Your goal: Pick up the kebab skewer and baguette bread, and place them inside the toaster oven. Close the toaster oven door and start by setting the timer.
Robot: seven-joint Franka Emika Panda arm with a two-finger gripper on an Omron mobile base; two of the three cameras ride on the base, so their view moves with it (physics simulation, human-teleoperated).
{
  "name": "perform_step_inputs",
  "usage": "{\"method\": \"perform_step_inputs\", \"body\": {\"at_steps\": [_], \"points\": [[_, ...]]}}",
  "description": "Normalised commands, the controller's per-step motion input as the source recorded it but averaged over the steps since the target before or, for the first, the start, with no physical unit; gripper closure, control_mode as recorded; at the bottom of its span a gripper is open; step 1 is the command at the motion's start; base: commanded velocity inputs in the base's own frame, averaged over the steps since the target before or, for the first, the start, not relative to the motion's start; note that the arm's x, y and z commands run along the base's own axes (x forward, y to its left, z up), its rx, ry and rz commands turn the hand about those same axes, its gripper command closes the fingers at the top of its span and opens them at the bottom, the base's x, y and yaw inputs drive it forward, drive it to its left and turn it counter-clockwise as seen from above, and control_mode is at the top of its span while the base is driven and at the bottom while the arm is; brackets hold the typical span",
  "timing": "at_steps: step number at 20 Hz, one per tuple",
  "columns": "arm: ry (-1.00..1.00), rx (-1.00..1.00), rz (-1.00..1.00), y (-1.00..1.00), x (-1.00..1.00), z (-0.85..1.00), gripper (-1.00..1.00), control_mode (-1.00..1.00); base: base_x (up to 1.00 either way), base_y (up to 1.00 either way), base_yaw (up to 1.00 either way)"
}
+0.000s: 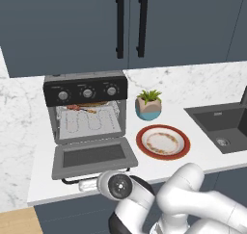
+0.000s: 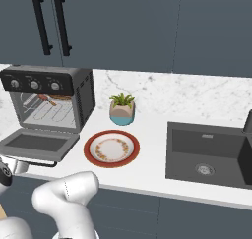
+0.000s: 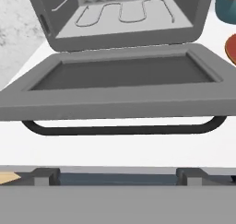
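Just beyond the spread, empty pincer [image 3: 118, 174] hangs the toaster oven door [image 3: 120, 87], dropped open.

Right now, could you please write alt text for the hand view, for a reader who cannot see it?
The toaster oven door lies folded down, its black bar handle towards the camera. Behind it, the toaster oven shows a wire rack. The gripper is open.

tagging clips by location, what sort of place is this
A rendered home kitchen, most likely. A plain white counter carries a grey toaster oven with its door dropped open, a dark sink is set into the counter, and dark blue cabinets hang above.
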Motion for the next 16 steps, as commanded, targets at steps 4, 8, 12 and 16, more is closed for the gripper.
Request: {"method": "perform_step_inputs", "body": {"at_steps": [4,8,12,16], "points": [[0.0,-0.06,0.0,0.0,0.0,-0.12,-1.0,-1.0,0.0,0.0,0.0],[0.0,-0.02,0.0,0.0,0.0,-0.16,-1.0,-1.0,0.0,0.0,0.0],[0.0,0.0,0.0,0.0,0.0,-0.26,-1.0,-1.0,0.0,0.0,0.0],[0.0,0.0,0.0,0.0,0.07,-0.24,-1.0,-1.0,0.0,0.0,0.0]]}}
